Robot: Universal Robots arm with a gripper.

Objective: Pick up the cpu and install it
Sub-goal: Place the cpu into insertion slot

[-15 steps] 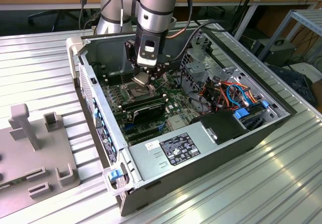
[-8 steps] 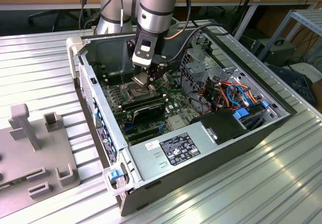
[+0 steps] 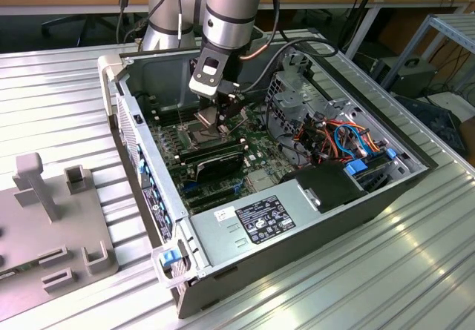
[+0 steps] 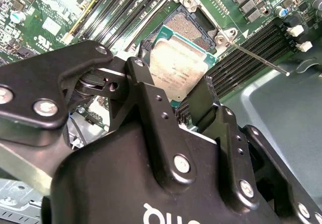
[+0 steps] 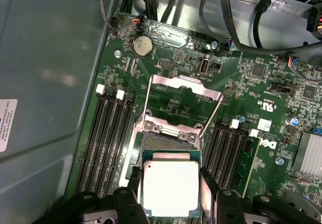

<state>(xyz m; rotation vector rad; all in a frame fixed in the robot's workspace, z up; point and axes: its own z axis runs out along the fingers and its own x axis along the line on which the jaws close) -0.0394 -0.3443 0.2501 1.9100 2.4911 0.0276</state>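
Arm (image 3: 234, 11) reaches down from the upper centre of the exterior view into an open computer case (image 3: 141, 159) lying on a ribbed metal worktop (image 3: 371, 285). The hand (image 3: 223, 119) hangs low over the green main board (image 3: 256, 152).

Hand (image 5: 170, 178): clenched on the cpu (image 5: 170, 189). In both wrist views the two black fingers (image 5: 135, 181) press against two opposite edges of it.

Cpu (image 4: 177, 63): lies flat, silver top facing up toward the cameras, green rim showing round the metal. The outline is close to square, its edges turned at an angle to the socket (image 5: 170, 142). It partly covers the socket, with the contact field exposed on the hinge side. Whether it touches the socket cannot be told.

Surroundings:
- Metal frame (image 5: 178, 81) is swung open, away from the socket at its hinge side.
- A thin lever (image 4: 256, 58) stands out beside the socket.
- Banks of memory slots (image 5: 108, 143) flank the socket on both sides, close to the fingers.
- A coin battery (image 5: 142, 46) sits beyond the frame, well apart from the cpu.
- Long black modules (image 3: 211, 156) lie just below the hand in the exterior view.
- Orange and blue cables (image 3: 341, 137) crowd the case toward the exterior view's right.
- The power supply (image 3: 260, 219) fills the case's near end.
- A grey fixture (image 3: 44, 211) rests on the worktop at the exterior view's left.
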